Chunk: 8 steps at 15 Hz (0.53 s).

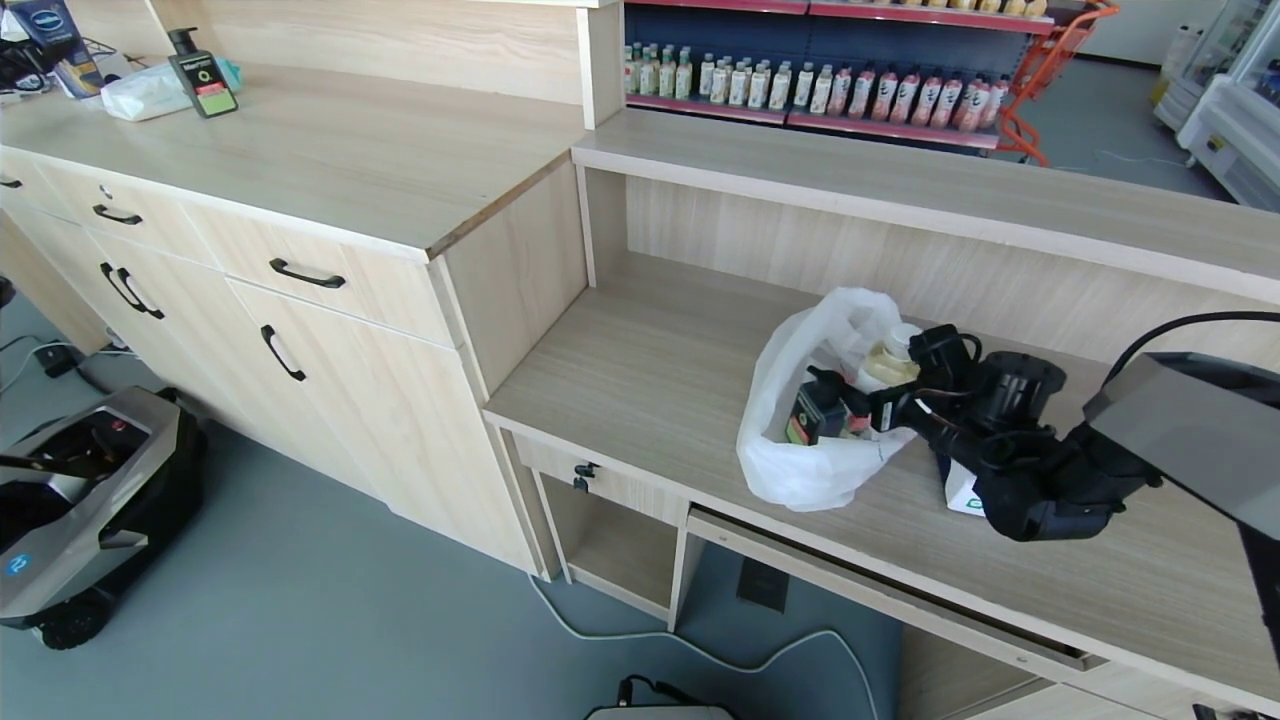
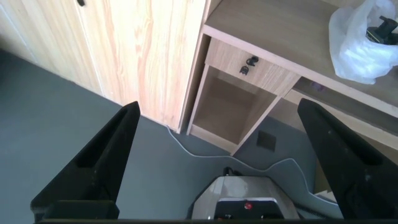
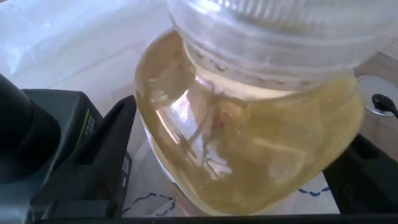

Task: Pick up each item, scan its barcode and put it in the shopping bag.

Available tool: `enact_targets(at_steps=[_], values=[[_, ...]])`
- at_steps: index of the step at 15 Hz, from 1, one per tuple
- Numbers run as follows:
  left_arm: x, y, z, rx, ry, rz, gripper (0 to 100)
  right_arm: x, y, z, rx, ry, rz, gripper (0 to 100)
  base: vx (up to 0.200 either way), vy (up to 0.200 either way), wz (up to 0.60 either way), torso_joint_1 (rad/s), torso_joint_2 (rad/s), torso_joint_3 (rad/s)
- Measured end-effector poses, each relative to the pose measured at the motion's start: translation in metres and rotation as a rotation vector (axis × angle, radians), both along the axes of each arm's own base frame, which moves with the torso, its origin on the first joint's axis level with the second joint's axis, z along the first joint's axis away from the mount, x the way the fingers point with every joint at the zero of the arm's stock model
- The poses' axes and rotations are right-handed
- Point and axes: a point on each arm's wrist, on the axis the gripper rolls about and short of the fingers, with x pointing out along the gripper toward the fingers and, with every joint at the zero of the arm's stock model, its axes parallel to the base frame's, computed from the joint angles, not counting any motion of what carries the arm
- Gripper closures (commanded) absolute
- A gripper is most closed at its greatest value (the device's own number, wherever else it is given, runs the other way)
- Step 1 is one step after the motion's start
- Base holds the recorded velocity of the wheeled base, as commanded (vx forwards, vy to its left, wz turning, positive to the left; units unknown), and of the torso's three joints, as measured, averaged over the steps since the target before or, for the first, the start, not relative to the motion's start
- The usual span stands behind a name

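My right pincer [image 1: 893, 390] is open around the pale drink bottle [image 1: 889, 360], cap up between its fingers, at the mouth of the shopping bag [image 1: 800, 472]. I judge the hollow lies just beneath. My left pincer [image 2: 217, 107] hangs released, well apart.

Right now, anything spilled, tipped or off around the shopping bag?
Nothing stands out. The shopping bag sits open on the counter with a dark bottle inside. The right gripper is open around a yellowish drink bottle at its mouth. No spill visible.
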Motion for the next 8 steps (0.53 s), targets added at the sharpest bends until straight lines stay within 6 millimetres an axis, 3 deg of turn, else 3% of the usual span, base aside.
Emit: enact_targets(at_steps=[5, 8], values=[[0.000, 0.000, 0.000, 0.000, 0.000, 0.000, 0, -0.039, -0.027, 0.042, 0.001, 0.035, -0.059, 0, 0.000, 0.000, 0.00, 0.000, 0.00, 0.000], [0.000, 0.000, 0.000, 0.000, 0.000, 0.000, 0, -0.076, -0.042, 0.080, -0.014, 0.050, -0.103, 0, 0.000, 0.000, 0.00, 0.000, 0.00, 0.000]])
